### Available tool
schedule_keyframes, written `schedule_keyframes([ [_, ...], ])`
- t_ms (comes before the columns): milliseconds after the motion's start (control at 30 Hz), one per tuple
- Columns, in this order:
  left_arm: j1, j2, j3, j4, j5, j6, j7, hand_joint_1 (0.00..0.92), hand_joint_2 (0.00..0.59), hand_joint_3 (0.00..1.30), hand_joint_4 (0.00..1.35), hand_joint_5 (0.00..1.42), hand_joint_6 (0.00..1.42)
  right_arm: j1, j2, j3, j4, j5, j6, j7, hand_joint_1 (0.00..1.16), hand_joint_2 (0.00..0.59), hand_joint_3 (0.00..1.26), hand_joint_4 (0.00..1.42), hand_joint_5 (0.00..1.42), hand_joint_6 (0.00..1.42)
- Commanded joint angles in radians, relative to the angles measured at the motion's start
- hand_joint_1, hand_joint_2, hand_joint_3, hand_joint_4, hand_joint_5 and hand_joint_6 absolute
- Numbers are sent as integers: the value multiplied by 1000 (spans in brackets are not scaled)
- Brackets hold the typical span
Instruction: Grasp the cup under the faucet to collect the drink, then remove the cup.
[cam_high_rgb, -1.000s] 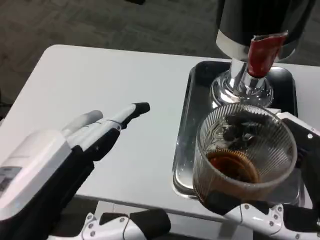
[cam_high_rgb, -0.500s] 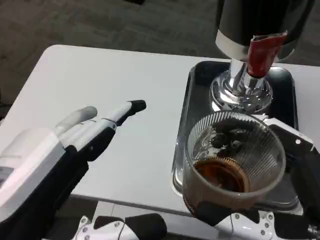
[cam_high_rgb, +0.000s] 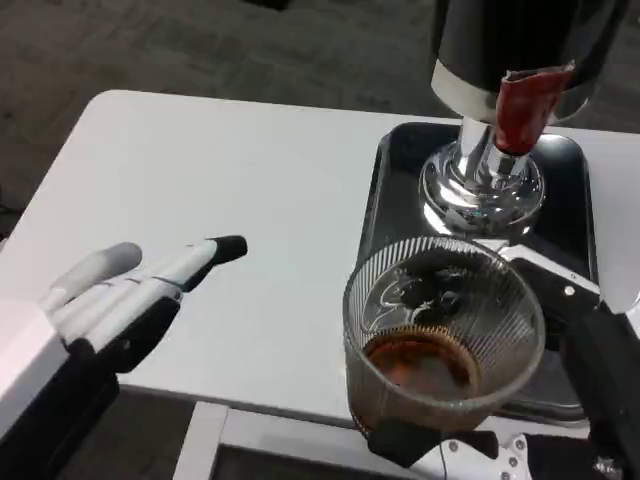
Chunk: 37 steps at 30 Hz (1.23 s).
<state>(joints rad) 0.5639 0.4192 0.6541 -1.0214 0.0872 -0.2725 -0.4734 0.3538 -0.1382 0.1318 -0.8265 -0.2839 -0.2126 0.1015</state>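
A ribbed clear glass cup (cam_high_rgb: 440, 335) with brown drink in its bottom is held by my right hand (cam_high_rgb: 570, 400) at the near right, above the tray's front left corner and the table edge. Black and white fingers (cam_high_rgb: 545, 275) wrap around its far side and underneath. The dispenser (cam_high_rgb: 520, 50) stands behind on its chrome base (cam_high_rgb: 480, 185), with its red faucet handle (cam_high_rgb: 522, 105) well beyond the cup. My left hand (cam_high_rgb: 110, 300) lies open over the table's near left, fingers stretched out flat and holding nothing.
A dark metal tray (cam_high_rgb: 390, 170) sits under the dispenser on the white table (cam_high_rgb: 220, 190). The table's front edge runs just below the cup. Grey carpet lies beyond the table's far edge.
My right hand has carried the cup leftward and toward me, away from the faucet. My left hand has drawn back toward the near left corner.
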Motion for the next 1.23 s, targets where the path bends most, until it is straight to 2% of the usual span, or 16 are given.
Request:
schedule_keyframes([
  [33,45,-12,24,-26,-18,-22,8,0,44,102,102,157,44,-14,6,31,-30,-7,-10,4,804,172,654,681,848,855],
  [200,64,-19,28,-26,-24,-11,1,0,44,102,102,157,44,-11,10,55,-26,-22,-12,2,802,170,654,681,848,855],
  [600,47,-13,25,-26,-22,21,-1,0,45,102,102,155,44,-14,11,80,-25,-36,-9,4,800,168,654,681,848,863],
  [767,47,-26,16,-25,-13,25,-3,0,45,102,96,154,44,-16,9,92,-19,-46,-6,5,799,171,654,681,848,868],
  [1233,62,-55,10,59,-5,-57,1,0,48,109,92,153,44,-23,16,157,39,-102,-24,-10,796,177,654,681,848,869],
])
